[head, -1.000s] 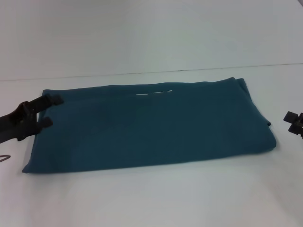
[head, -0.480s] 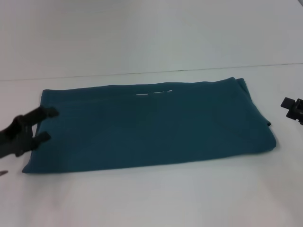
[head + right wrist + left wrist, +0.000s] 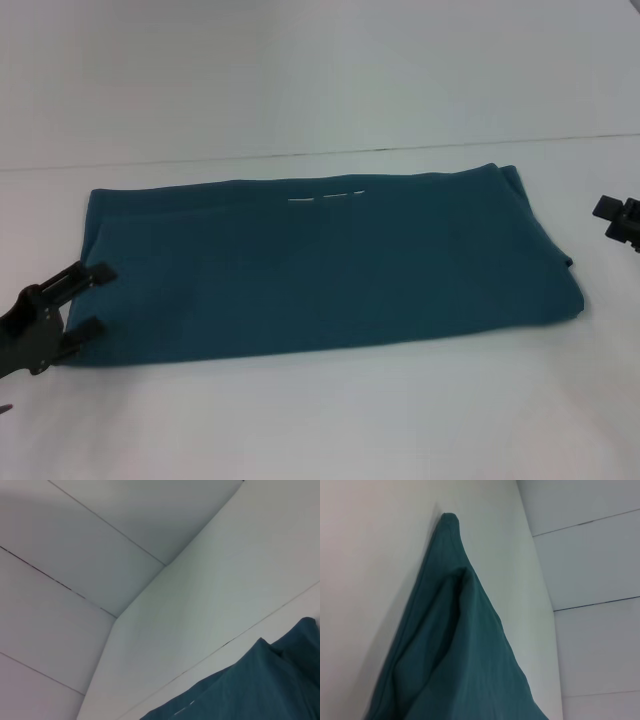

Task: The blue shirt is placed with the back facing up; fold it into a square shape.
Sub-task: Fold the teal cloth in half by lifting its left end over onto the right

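The blue shirt (image 3: 320,265) lies flat on the white table, folded into a wide rectangle with its plain side up. A thin strip of white lettering (image 3: 327,197) peeks out at its far fold. My left gripper (image 3: 93,299) is open at the shirt's front-left corner, its fingers apart and holding nothing. My right gripper (image 3: 618,215) shows only partly at the right edge, apart from the shirt. The left wrist view shows a folded corner of the shirt (image 3: 455,645). In the right wrist view the shirt (image 3: 260,690) lies low on the table.
The white table (image 3: 330,420) runs wide in front of the shirt and on both sides. A pale wall (image 3: 320,70) stands behind its far edge.
My left gripper has moved from the shirt's back-left corner towards the front along its left edge, staying open. The right gripper has drifted farther back. The shirt has not moved.
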`<action>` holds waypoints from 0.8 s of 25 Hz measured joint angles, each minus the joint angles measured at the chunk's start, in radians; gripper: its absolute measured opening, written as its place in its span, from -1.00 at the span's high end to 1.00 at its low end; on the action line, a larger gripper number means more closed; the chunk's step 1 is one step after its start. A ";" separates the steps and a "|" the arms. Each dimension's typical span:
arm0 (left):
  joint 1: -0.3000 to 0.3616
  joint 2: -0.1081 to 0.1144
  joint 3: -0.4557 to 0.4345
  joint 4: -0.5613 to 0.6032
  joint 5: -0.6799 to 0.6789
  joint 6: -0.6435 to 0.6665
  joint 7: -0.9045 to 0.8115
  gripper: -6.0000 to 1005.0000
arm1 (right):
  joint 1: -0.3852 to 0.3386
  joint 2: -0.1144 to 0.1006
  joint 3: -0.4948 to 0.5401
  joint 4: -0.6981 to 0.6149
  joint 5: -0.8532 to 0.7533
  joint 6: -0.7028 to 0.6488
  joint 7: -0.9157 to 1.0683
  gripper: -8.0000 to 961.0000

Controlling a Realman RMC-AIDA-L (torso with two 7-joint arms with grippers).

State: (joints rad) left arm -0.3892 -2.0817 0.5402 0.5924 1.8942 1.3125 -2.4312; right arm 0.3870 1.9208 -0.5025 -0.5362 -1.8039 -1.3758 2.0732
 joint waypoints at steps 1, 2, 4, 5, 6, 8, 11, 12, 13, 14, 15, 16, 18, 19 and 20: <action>0.000 0.000 0.000 0.000 -0.001 0.001 0.000 -0.89 | 0.001 0.000 0.000 0.001 0.000 0.001 0.000 -0.37; 0.000 0.000 -0.003 0.000 -0.001 0.005 -0.002 -0.89 | 0.001 0.000 0.000 0.001 0.000 0.003 0.000 -0.37; 0.004 0.004 -0.013 0.001 0.000 0.021 -0.013 -0.89 | 0.001 0.000 -0.003 0.002 -0.001 0.003 0.000 -0.37; 0.009 0.009 -0.022 0.005 0.007 0.036 -0.029 -0.89 | 0.001 -0.001 -0.006 0.002 -0.001 0.003 0.000 -0.37; 0.015 0.014 -0.029 0.010 0.014 0.048 -0.044 -0.89 | 0.001 -0.002 -0.010 0.002 -0.001 0.003 -0.001 -0.37; 0.026 0.021 -0.043 0.025 0.032 0.079 -0.080 -0.89 | 0.001 -0.004 -0.021 -0.001 -0.001 0.002 0.000 -0.37; 0.048 0.032 -0.087 0.071 0.082 0.122 -0.184 -0.89 | 0.004 -0.009 -0.028 -0.006 -0.019 0.003 0.002 -0.37; 0.048 0.032 -0.087 0.071 0.082 0.122 -0.184 -0.89 | 0.007 -0.010 -0.028 -0.006 -0.027 0.004 0.003 -0.37; 0.066 0.030 -0.120 0.095 0.097 0.133 -0.241 -0.89 | 0.009 -0.012 -0.028 -0.007 -0.033 0.004 0.004 -0.37; 0.070 0.029 -0.126 0.098 0.098 0.134 -0.250 -0.89 | 0.010 -0.013 -0.027 -0.007 -0.037 0.004 0.004 -0.37; 0.073 0.028 -0.131 0.098 0.098 0.131 -0.254 -0.88 | 0.010 -0.013 -0.025 -0.007 -0.038 0.005 0.003 -0.37; 0.076 0.026 -0.135 0.098 0.099 0.123 -0.258 -0.88 | 0.011 -0.014 -0.023 -0.007 -0.039 0.005 0.001 -0.37; 0.077 0.025 -0.135 0.091 0.105 0.100 -0.262 -0.88 | 0.011 -0.014 -0.020 -0.007 -0.039 0.006 0.000 -0.37; 0.077 0.024 -0.134 0.089 0.112 0.090 -0.265 -0.88 | 0.011 -0.014 -0.020 -0.007 -0.039 0.006 0.000 -0.37; 0.074 0.024 -0.133 0.087 0.122 0.081 -0.270 -0.88 | 0.012 -0.014 -0.020 -0.007 -0.039 0.006 0.000 -0.37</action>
State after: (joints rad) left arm -0.3151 -2.0573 0.4076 0.6792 2.0166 1.3939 -2.7012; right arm 0.3988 1.9070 -0.5220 -0.5431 -1.8430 -1.3698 2.0729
